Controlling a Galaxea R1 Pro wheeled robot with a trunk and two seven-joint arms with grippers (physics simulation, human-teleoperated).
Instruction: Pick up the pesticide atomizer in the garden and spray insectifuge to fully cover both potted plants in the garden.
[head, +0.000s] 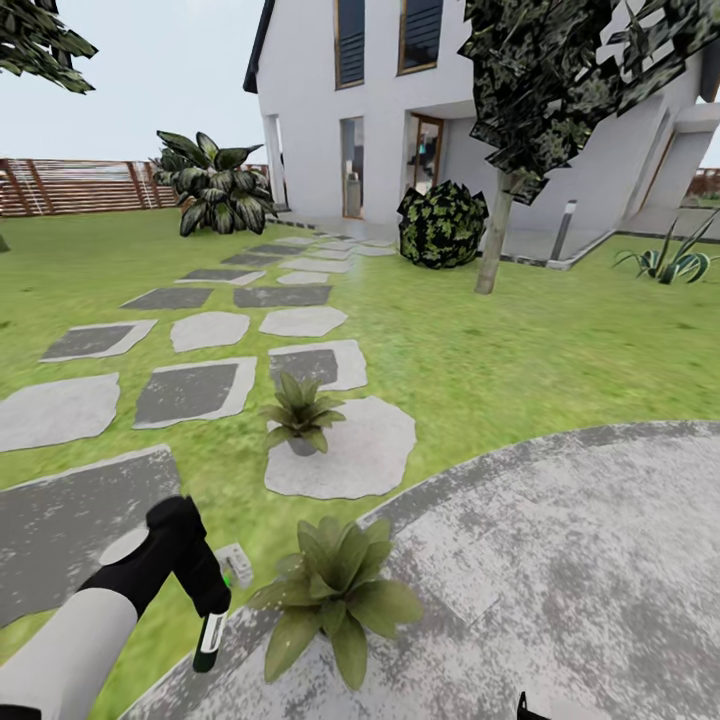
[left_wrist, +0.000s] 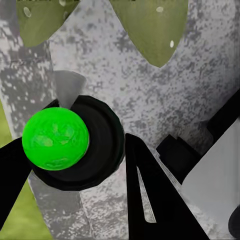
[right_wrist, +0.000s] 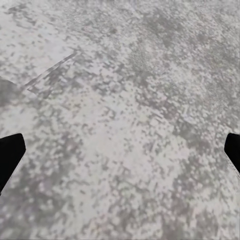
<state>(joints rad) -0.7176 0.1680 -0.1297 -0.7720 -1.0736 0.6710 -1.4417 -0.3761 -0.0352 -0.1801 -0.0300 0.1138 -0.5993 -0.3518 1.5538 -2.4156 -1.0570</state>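
White house (head: 480, 90), round bush (head: 442, 224) — slim tree (head: 497, 235)

My left gripper (head: 208, 625) is near left, over the patio (head: 560, 560) edge, with the pesticide atomizer (head: 209, 640) in it, hanging below. Near potted plant (head: 338, 592) sits just right of it on the patio rim. Far potted plant (head: 301, 413) is behind that, on a stepping stone (head: 365, 455). Lawn (head: 500, 350) beyond; bush (head: 442, 224) and house (head: 400, 100) far behind. My right gripper (right_wrist: 120, 150) is over the patio.
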